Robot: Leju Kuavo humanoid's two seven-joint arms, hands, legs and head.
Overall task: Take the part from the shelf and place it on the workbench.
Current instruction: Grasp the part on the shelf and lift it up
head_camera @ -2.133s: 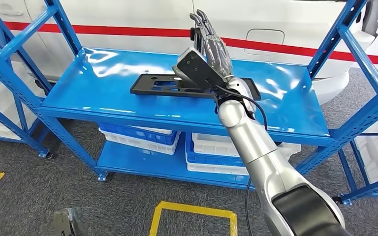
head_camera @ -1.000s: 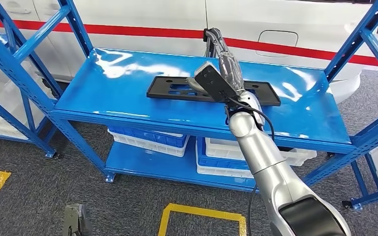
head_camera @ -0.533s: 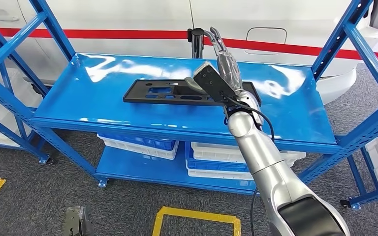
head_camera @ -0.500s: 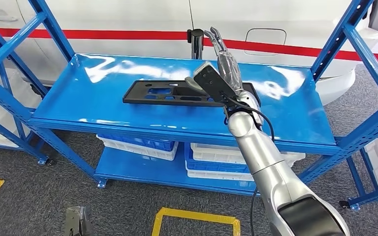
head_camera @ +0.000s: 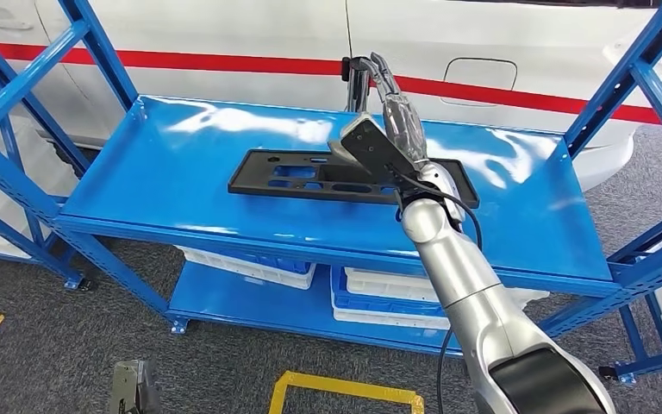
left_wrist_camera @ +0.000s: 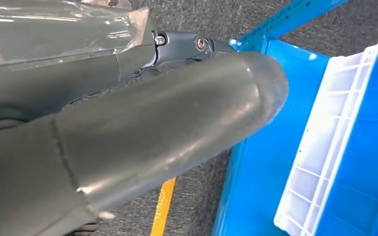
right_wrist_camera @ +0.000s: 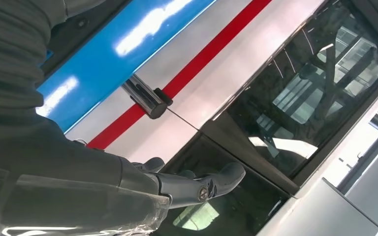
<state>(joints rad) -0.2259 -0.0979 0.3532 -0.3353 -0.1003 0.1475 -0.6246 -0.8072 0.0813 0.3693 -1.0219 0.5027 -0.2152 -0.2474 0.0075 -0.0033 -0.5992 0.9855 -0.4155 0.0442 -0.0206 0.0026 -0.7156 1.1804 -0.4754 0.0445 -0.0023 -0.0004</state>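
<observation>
My right hand (head_camera: 394,108) is open above the black part (head_camera: 310,175) on the blue shelf (head_camera: 164,164), and if I grab badly it could slide away.

Silver right arm (head_camera: 470,289), black cable, grey right hand (head_camera: 396,116), seemingly plastic-wrapped.

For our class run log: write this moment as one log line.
stage: reaching | right hand: above black part, fingers extended, not gripping | part: flat on blue shelf
</observation>
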